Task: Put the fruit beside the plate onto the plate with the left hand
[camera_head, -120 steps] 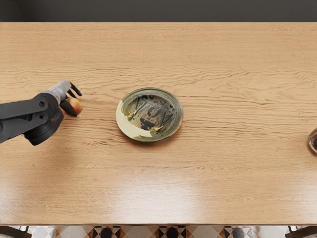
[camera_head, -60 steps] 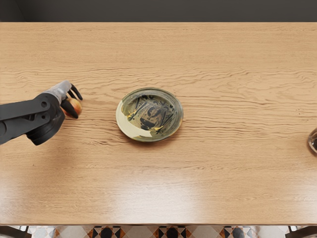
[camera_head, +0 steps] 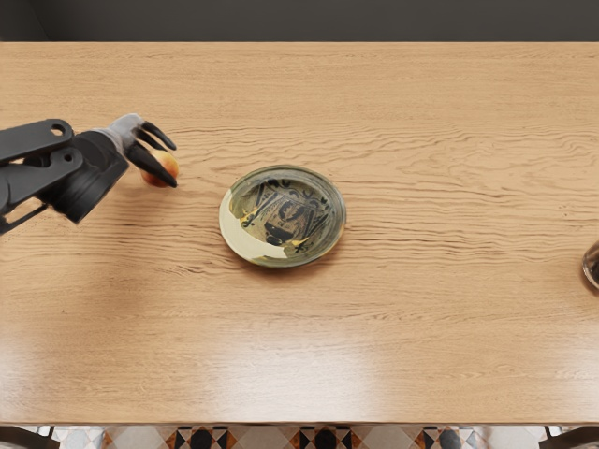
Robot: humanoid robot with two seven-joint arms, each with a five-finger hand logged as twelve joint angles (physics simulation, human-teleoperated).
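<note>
While my left arm reaches in from the picture's left edge, my left hand (camera_head: pixel 142 148) sits over the counter (camera_head: pixel 421 140), up and to the left of the plate (camera_head: pixel 227 224) in the picture. My dark fingers (camera_head: pixel 161 140) are curled around the fruit (camera_head: pixel 167 166) and clamped on it; one lies across its top and another passes under its lower side. The fruit is small, round and orange-red, and only part of it shows between the fingers. It is near the plate's left rim but apart from it, with bare wood between the two. The fruit is most likely held clear of the counter.

The plate lies flat near the middle of the counter. It is round, with a pale olive rim and a dark pattern across its centre. Nothing lies on it.

At the picture's right edge, well apart from the plate, a round dark object (camera_head: pixel 592 267) is cut off by the frame; I cannot identify it.
</note>
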